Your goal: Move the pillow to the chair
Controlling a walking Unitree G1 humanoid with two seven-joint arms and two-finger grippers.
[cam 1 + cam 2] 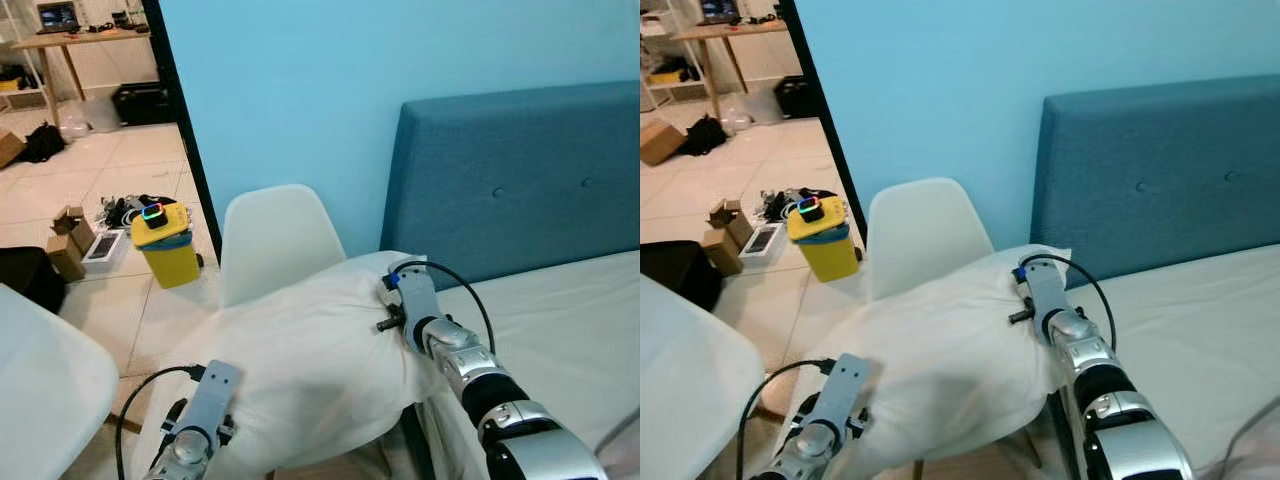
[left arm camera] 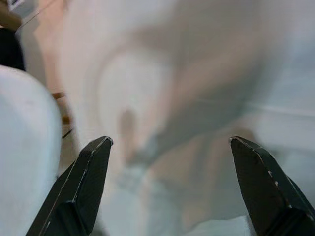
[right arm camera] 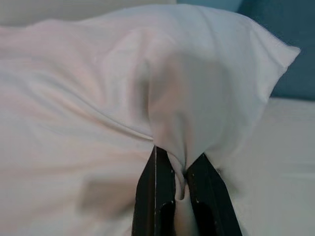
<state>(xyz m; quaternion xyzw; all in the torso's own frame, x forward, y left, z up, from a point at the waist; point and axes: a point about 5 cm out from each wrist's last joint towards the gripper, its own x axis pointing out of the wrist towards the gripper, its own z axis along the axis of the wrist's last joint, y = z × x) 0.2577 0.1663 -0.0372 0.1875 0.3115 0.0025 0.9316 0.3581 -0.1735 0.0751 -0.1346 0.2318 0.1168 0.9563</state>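
Note:
A large white pillow lies across the seat of a white chair, whose backrest rises behind it. My right gripper is shut on a fold of the pillow's corner near the bed; its arm reaches in from the right. My left gripper is open, its two black fingers spread wide just in front of the blurred pillow cloth. The left arm sits at the pillow's near left edge.
A bed with white sheet and blue headboard stands on the right against a light blue wall. A second white chair is at the near left. A yellow bin, boxes and clutter lie on the tiled floor beyond.

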